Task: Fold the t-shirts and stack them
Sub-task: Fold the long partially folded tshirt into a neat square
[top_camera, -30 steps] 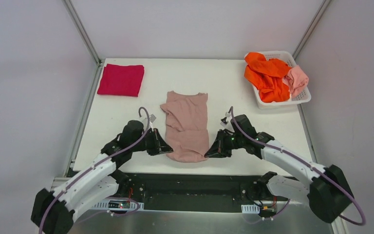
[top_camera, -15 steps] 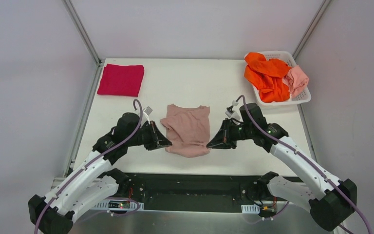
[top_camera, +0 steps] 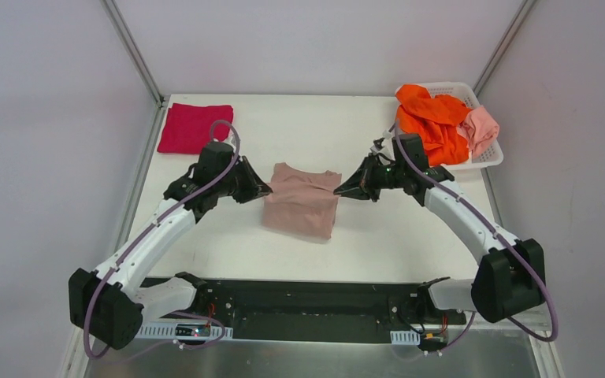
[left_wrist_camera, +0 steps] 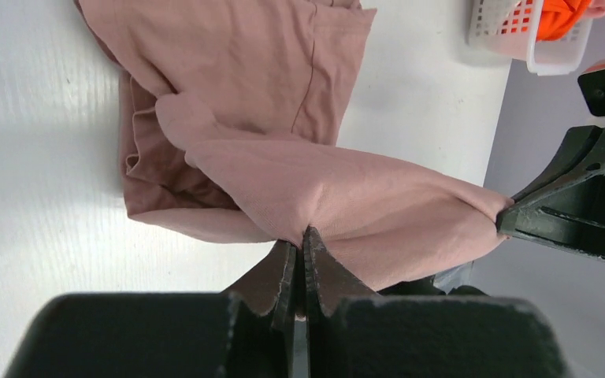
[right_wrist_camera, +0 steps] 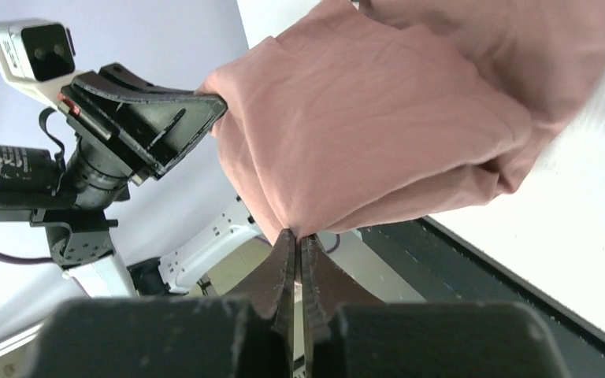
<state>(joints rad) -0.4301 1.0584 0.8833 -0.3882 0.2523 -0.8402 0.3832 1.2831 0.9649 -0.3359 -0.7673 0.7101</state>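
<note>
A dusty-pink t-shirt (top_camera: 301,206) lies mid-table, its near part lifted and doubled back over the far part. My left gripper (top_camera: 265,189) is shut on its left corner, and my right gripper (top_camera: 339,189) is shut on its right corner; both hold the cloth well above the table. The left wrist view shows the pinched pink cloth (left_wrist_camera: 339,197) stretched to the right gripper. The right wrist view shows the same cloth (right_wrist_camera: 378,118). A folded crimson t-shirt (top_camera: 195,128) lies at the far left. Bright orange (top_camera: 433,118) and salmon-pink (top_camera: 480,127) t-shirts sit in the basket.
A white plastic lattice basket (top_camera: 458,166) stands at the far right corner, also showing in the left wrist view (left_wrist_camera: 520,35). The table's near edge meets a black rail (top_camera: 307,291). Grey walls enclose the table at the left, back and right.
Both grippers have carried the pink shirt's near edge away from me, over the rest of the shirt, from the table's front to about its middle. The shirt now looks somewhat shorter.
</note>
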